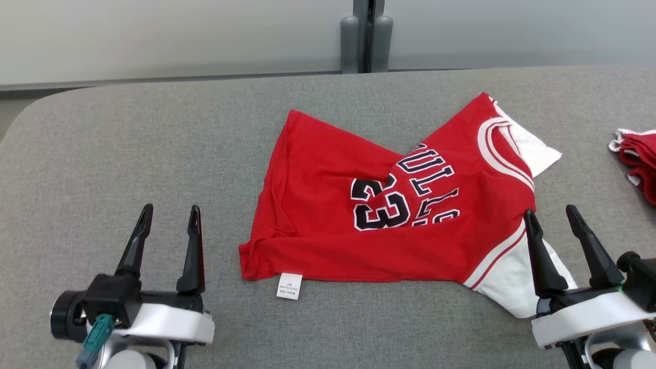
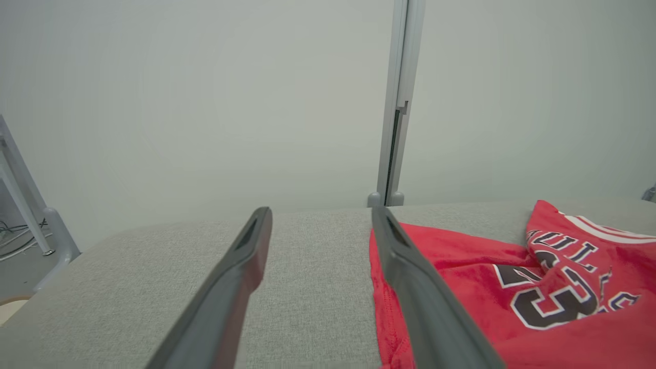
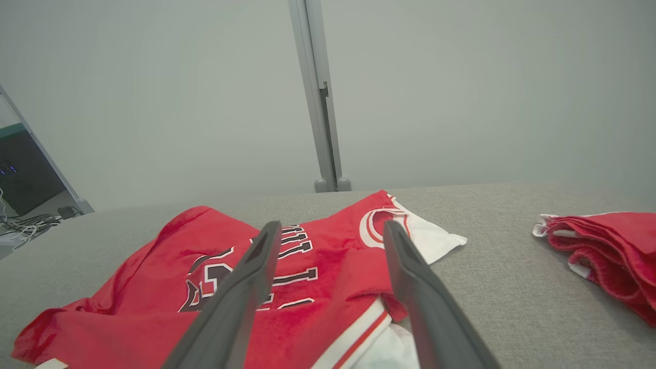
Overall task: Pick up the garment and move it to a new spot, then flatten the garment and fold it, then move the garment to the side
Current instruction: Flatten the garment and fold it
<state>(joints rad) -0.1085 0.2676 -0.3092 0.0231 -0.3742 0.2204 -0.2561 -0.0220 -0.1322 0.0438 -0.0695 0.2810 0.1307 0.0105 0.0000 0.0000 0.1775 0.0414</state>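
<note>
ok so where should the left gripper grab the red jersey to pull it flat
Probably the hem corner nearest the left gripper, beside the white label, coming from the robot's left. That edge of the jersey lies flat and exposed, while the middle is bunched in a fold.

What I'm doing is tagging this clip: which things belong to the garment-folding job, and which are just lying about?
Job: red jersey, crumpled on the grey table; left gripper, open; right gripper, open.
Lying about: red cloth pile at the table's right edge; grey post behind the table.
</note>
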